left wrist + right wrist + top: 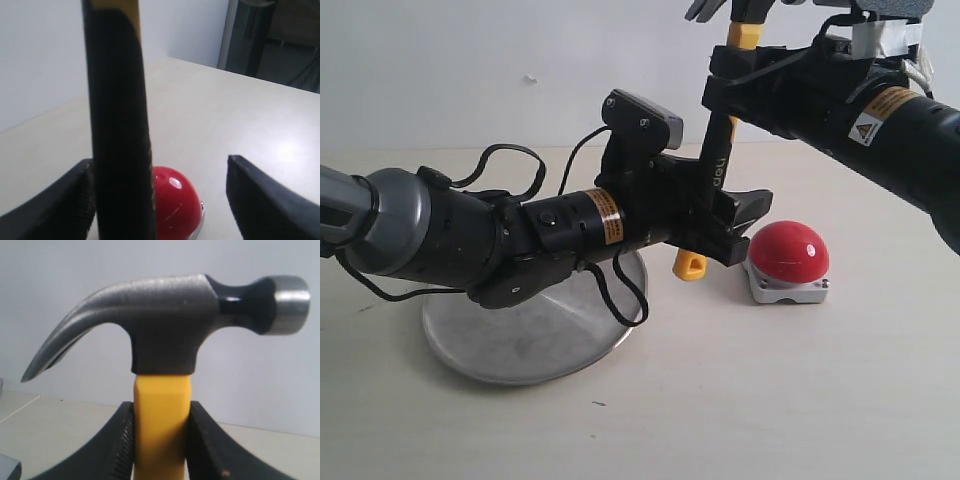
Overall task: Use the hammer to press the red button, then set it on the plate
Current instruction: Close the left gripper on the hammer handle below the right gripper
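Observation:
The hammer [718,165] stands upright above the table, dark head up [170,325] and yellow end down. My right gripper [725,85] [161,440] is shut on its yellow neck just under the head. My left gripper [720,225] [165,200] is open around the black handle [120,125]; one finger touches the handle and the other stands well apart. The red button [788,250] [175,205] sits on its grey base just right of the hammer's lower end. The steel plate [520,345] lies under my left arm, partly hidden.
A white wall runs along the table's far side. Black cables [620,285] hang from the left arm over the plate. Dark equipment [250,35] stands beyond the table's far edge in the left wrist view.

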{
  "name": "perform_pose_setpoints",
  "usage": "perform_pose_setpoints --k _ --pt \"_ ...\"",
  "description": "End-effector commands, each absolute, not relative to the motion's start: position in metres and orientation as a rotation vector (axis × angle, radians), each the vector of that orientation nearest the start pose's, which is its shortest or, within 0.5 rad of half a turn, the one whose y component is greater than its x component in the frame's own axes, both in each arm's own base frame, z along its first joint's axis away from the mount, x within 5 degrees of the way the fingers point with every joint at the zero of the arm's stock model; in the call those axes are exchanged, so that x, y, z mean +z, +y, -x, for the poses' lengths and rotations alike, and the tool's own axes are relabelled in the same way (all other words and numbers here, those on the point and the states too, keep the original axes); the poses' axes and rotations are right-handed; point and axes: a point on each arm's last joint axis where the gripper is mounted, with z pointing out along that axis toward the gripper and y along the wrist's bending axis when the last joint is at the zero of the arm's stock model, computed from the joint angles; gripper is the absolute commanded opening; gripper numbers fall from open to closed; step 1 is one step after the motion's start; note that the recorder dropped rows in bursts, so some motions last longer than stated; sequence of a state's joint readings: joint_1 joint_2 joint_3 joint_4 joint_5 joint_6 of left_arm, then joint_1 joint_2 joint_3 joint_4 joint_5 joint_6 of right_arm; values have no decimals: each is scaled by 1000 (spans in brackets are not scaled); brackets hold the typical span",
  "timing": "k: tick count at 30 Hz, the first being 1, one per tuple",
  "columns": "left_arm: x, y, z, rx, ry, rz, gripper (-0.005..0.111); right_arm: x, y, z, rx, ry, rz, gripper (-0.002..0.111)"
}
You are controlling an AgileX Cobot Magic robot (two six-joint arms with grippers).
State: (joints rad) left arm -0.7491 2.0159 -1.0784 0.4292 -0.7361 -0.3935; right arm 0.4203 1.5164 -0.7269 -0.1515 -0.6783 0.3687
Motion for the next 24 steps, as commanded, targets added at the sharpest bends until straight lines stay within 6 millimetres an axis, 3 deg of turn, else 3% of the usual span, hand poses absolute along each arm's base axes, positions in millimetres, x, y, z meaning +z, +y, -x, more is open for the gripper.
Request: perform_pose_setpoints --k 1,3,5,6,7,8,17,20,24 --pt "174 -308 -295 -837 1617 -798 68 276 139 -286 624 1501 216 0" --pt "174 -308 -295 -837 1617 -798 58 276 139 -286 624 1501 216 0" --pt "173 -308 -295 -835 1618 -800 41 276 139 -286 624 1501 216 0" --pt "173 -308 -295 -834 1618 -800 30 276 139 -286 624 1501 216 0" --pt "173 -308 -295 -831 1620 -802 9 276 139 -286 624 1501 216 0" --pt "173 -308 -295 -825 1618 -810 1 276 139 -286 622 1501 218 0" --pt "170 -307 -296 -790 1636 -830 0 277 139 -286 625 1493 217 5" --pt "170 -307 -296 -781 1636 -839 0 276 139 -286 620 1501 220 21" --pt "172 -306 -298 -776 1636 -801 0 274 138 -286 613 1519 222 54"
